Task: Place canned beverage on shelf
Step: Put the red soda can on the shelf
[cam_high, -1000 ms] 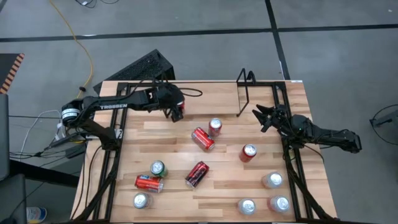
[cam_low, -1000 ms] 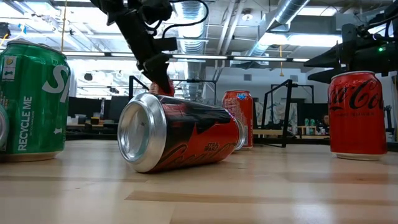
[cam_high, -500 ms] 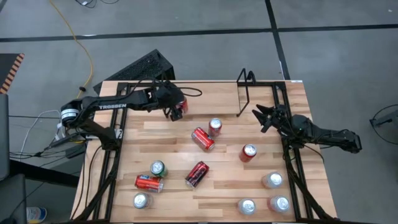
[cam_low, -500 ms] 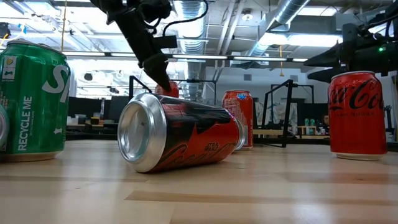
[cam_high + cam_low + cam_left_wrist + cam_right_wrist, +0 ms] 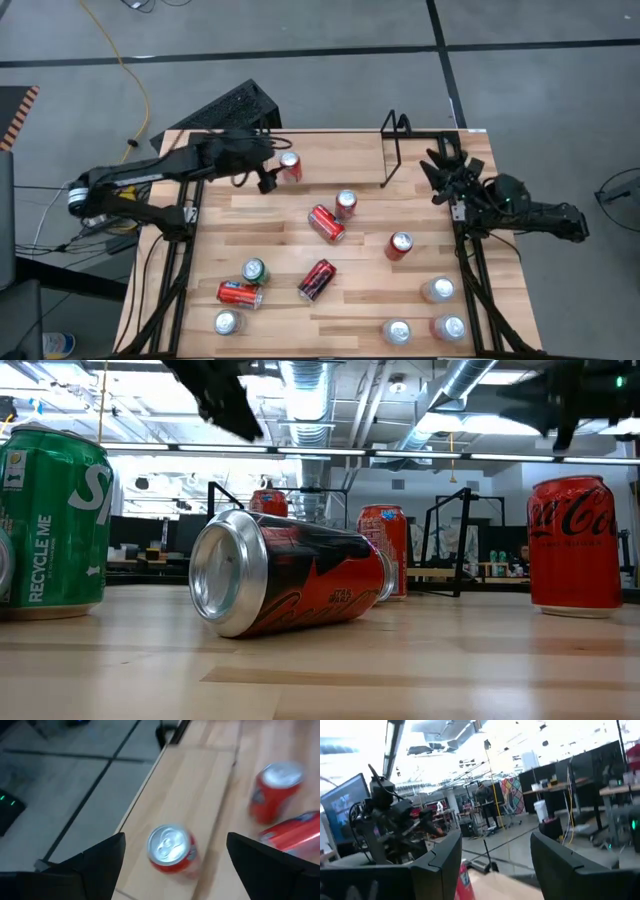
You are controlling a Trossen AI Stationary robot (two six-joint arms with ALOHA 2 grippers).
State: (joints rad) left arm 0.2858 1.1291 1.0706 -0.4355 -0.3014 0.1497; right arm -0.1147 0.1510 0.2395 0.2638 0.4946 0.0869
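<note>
the wooden table point(image 5: 300, 215) carries upright and toppled cans point(image 5: 322, 279) scattered across it, plus what appears to be a thin black wire shelf point(image 5: 393, 148) near its far edge.

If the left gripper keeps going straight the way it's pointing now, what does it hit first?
Most likely the upright red can just ahead of the open left gripper, near the table's far edge. Nothing shows between them, though depth is hard to judge.

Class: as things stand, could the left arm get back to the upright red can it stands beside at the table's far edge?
Probably yes: the left gripper is open right beside the red can, nothing between them.
</note>
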